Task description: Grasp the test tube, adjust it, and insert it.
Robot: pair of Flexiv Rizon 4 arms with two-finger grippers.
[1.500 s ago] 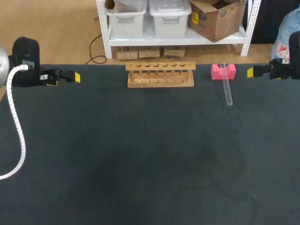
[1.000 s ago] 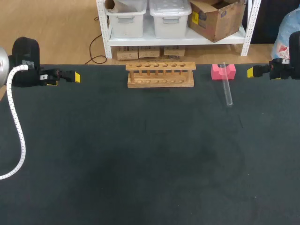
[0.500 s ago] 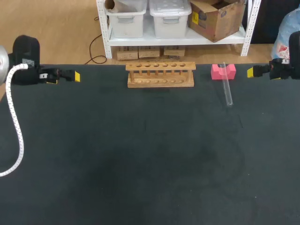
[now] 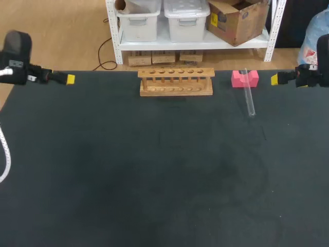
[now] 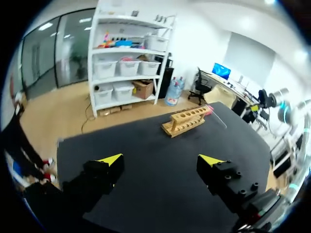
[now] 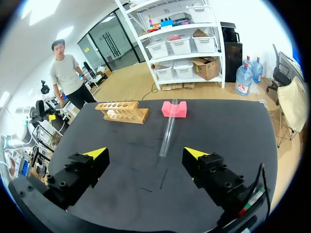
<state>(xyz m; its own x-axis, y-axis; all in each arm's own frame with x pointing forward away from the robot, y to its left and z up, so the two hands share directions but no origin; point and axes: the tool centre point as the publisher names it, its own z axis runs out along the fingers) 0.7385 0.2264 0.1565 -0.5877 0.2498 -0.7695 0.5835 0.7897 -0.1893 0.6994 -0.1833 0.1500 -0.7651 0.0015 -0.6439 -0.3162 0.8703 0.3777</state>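
Dark counter (image 4: 164, 180): everything sits in one row along its far edge, with the left tool (image 5: 160, 162) at the far-left corner and the right tool (image 6: 146, 153) at the far-right edge. Both have their fingers spread wide and are well apart from the parts. Count: 1 wooden rack (image 4: 176, 82) with 6 holes, mid far edge; 1 test tube (image 4: 249, 98) to the right of it, far end propped on 1 pink block (image 4: 244, 78), near end down on the counter, between the rack and the right tool.
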